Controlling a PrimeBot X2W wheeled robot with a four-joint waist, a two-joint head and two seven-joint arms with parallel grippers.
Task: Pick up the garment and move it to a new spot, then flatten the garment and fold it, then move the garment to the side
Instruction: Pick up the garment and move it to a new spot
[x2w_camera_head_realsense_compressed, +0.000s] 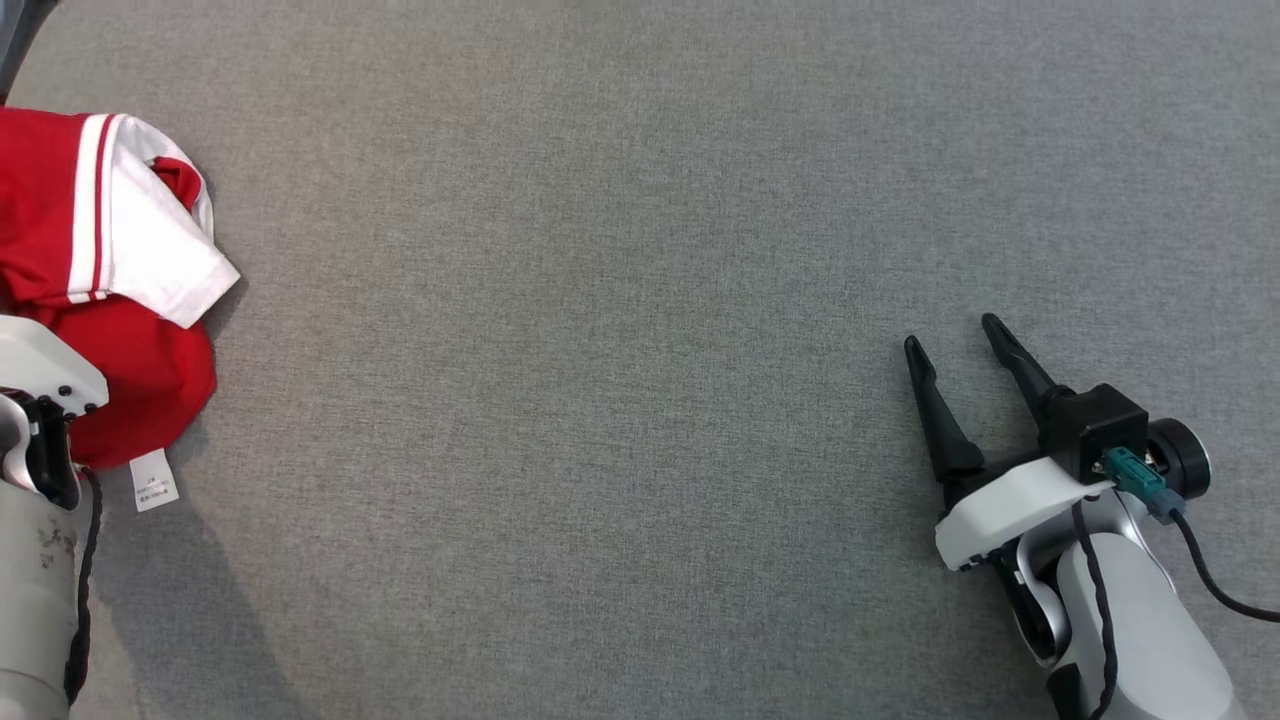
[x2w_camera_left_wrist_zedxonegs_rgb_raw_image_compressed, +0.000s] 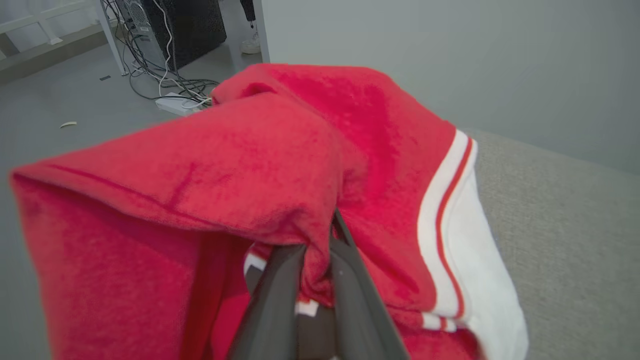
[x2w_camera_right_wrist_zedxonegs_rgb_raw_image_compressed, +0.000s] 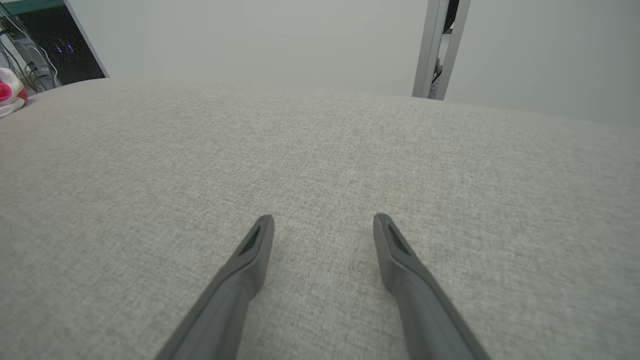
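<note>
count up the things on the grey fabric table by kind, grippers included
red and white fabric garment: 1
dark two-fingered grippers: 2 (left gripper shut on the garment, right gripper open over bare table)
total: 3

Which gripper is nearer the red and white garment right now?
Left. The left gripper is clamped on a fold of the red and white fabric garment; the right gripper hangs open, well apart from it across the grey cloth surface.
</note>
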